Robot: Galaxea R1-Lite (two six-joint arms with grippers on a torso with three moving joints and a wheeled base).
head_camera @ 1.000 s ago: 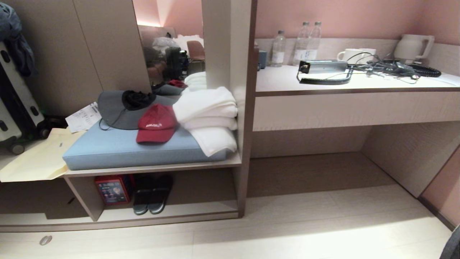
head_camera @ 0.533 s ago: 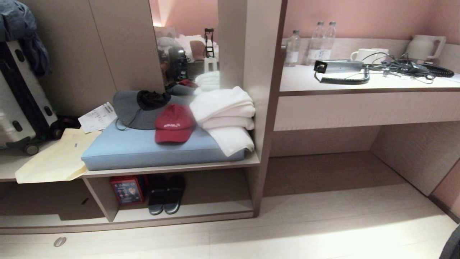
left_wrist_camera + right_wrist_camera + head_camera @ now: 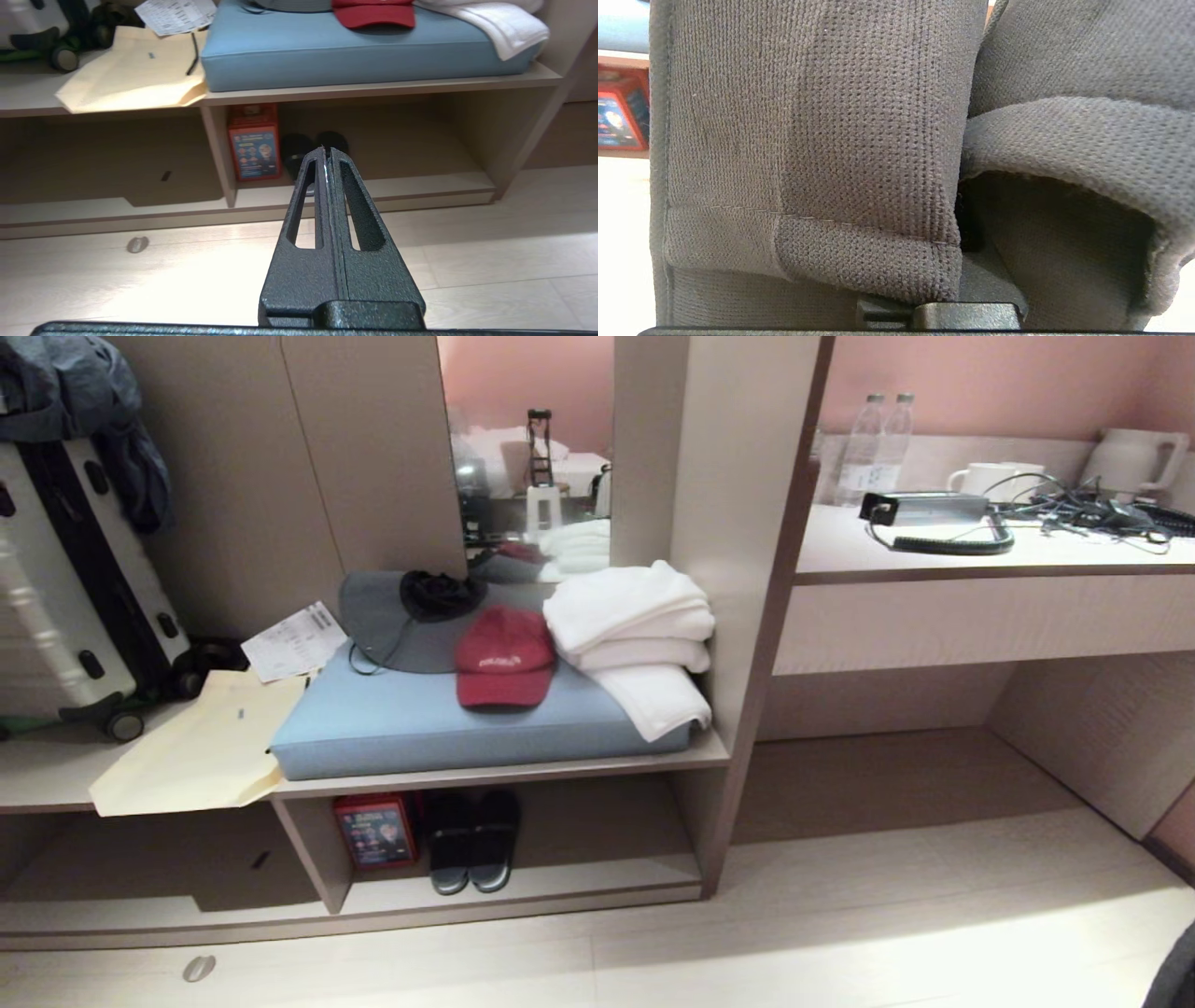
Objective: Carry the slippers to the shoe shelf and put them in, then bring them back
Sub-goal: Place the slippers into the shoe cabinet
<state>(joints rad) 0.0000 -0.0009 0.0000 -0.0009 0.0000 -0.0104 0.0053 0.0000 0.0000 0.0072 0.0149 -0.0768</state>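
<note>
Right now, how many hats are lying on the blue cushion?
2: a red cap near the cushion's middle, and a grey brimmed hat behind it, toward the mirror. Others may hide under the towels.

I'm looking at what reads as a hotel room: a built-in luggage bench with a blue cushion and folded white towels, and a suitcase parked beside it. To the right, a desk counter carries water bottles, cups and a kettle.
</note>
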